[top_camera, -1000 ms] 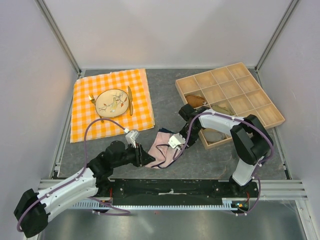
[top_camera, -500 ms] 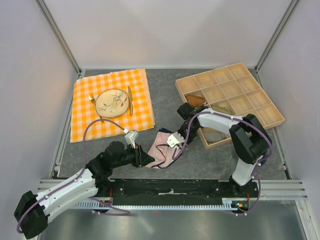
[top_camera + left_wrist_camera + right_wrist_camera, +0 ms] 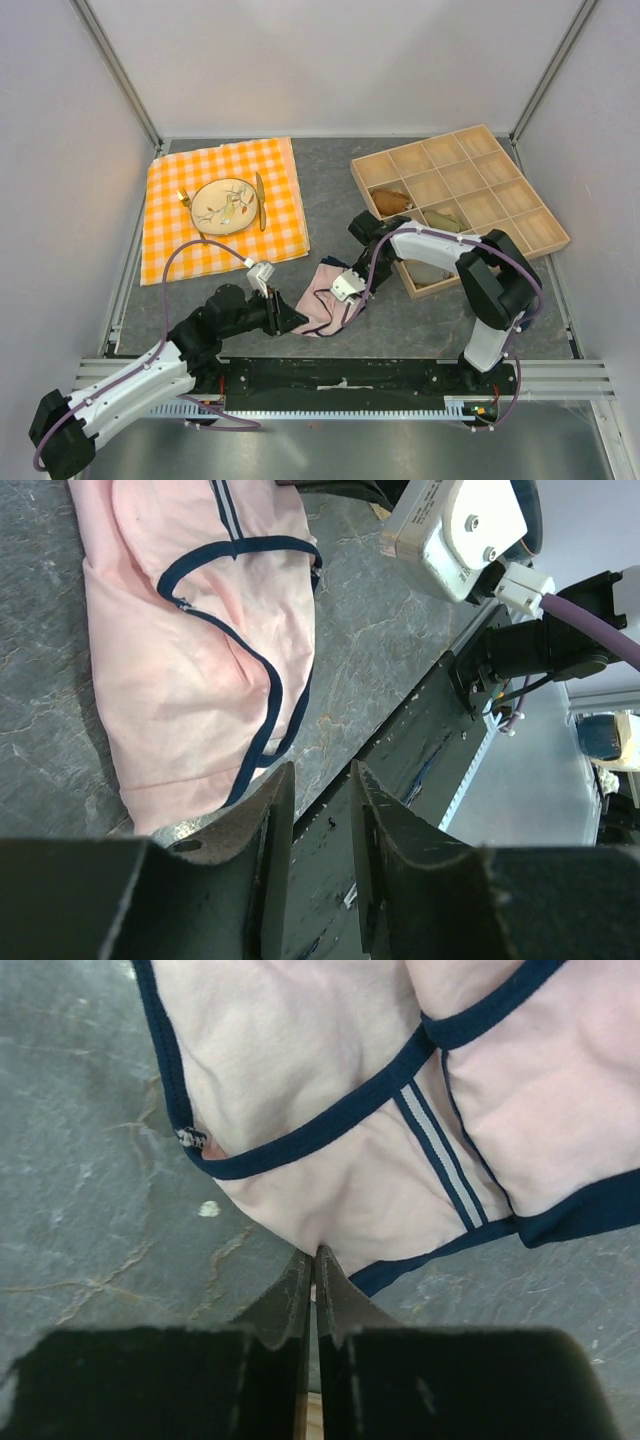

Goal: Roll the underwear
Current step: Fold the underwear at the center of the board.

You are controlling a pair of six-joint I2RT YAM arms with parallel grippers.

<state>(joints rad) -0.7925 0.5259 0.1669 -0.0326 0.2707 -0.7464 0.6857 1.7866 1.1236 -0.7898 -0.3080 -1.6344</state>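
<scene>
Top external view: the underwear (image 3: 322, 297) lies bunched on the grey table (image 3: 330, 180) near its front edge, between both grippers.
Right wrist camera shows what the overhead hides: the right gripper (image 3: 315, 1257) has its jaws together on a thin pinch at the fabric's fold. Left wrist camera shows the left gripper (image 3: 321, 772) with jaws slightly apart, holding nothing, with pink cloth just beside one finger. That bite looks shallow to me. A pull could slip it free, and with nothing pinning the far side the garment may slide rather than roll. Only the overhead shows the wooden tray (image 3: 420, 145) to the right.
</scene>
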